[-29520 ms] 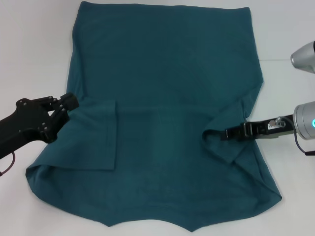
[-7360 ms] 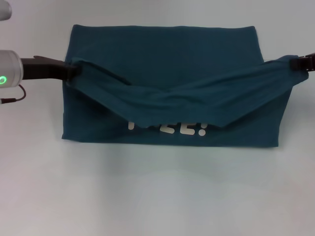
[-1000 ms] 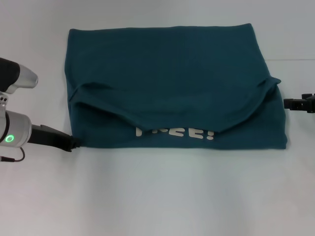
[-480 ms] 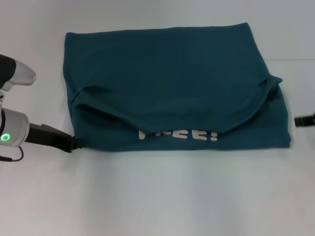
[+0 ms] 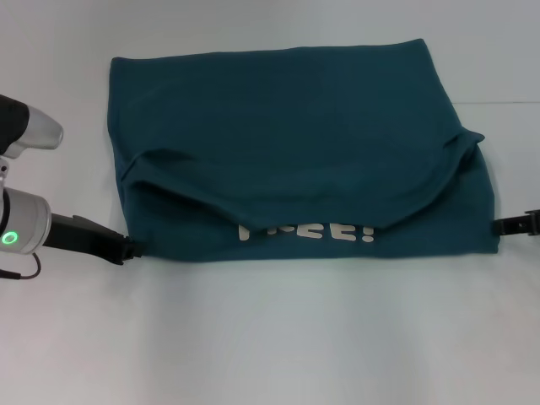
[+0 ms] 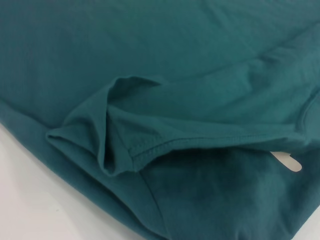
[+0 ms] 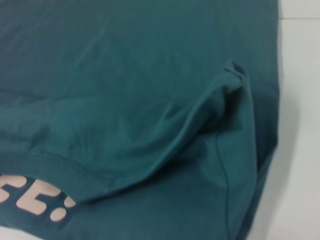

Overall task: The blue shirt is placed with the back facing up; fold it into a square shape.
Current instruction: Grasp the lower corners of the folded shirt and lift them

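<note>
I have the left claw [image 5: 126, 250] down at the near left corner of the blue shirt [image 5: 287, 126], its dark tip touching or just beside the hem; I cannot tell whether it is spread or pinched together. The right claw [image 5: 504, 225] sits just off the shirt's near right corner, only its black tip showing at my frame edge, and its state I cannot tell either.

The shirt lies folded into a wide rectangle on the white tabletop [image 5: 278, 337]. A top layer is doubled toward me and ends in a sagging curved edge, bunched into small peaks near the shirt's left and right sides. Below that edge, white lettering [image 5: 305, 231] peeks out, partly covered.

From my left wrist camera I see the bunched fold [image 6: 110, 145] with its stitched hem; the right wrist camera shows the other peak [image 7: 232, 75] and part of the lettering.
</note>
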### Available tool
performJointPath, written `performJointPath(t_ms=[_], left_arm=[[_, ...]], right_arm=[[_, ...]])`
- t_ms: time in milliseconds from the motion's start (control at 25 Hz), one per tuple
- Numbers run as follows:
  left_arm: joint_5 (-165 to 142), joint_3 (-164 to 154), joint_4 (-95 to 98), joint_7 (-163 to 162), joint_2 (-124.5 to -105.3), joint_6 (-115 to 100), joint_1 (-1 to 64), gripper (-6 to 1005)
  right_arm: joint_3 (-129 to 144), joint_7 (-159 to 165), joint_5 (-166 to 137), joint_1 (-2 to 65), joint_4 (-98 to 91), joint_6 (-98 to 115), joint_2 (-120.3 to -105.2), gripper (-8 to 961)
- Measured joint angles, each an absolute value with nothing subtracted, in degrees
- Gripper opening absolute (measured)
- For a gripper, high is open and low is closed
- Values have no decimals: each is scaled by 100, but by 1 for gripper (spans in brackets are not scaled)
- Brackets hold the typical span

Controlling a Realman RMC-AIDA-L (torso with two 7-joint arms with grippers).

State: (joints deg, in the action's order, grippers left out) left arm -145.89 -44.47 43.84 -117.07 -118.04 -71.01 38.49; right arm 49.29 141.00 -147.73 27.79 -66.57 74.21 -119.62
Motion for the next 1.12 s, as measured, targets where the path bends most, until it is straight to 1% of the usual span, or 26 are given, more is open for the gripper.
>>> performJointPath(t_ms=[440, 880, 1120], left_arm=[[-14589, -4448, 4368, -11707, -11830, -7053, 3841, 42], [-14608, -4438, 4359, -11708, -11828, -7054, 3894, 42], [-14607, -4403, 4311, -11775, -11763, -7020, 3907, 42]], right_arm=[[4939, 13933, -14813, 3369, -5602, 6887, -11856, 613], [4926, 13970, -14819, 3351, -5538, 6831, -11847, 614], [4917, 13973, -14819, 3326, -5534, 6852, -11847, 614]])
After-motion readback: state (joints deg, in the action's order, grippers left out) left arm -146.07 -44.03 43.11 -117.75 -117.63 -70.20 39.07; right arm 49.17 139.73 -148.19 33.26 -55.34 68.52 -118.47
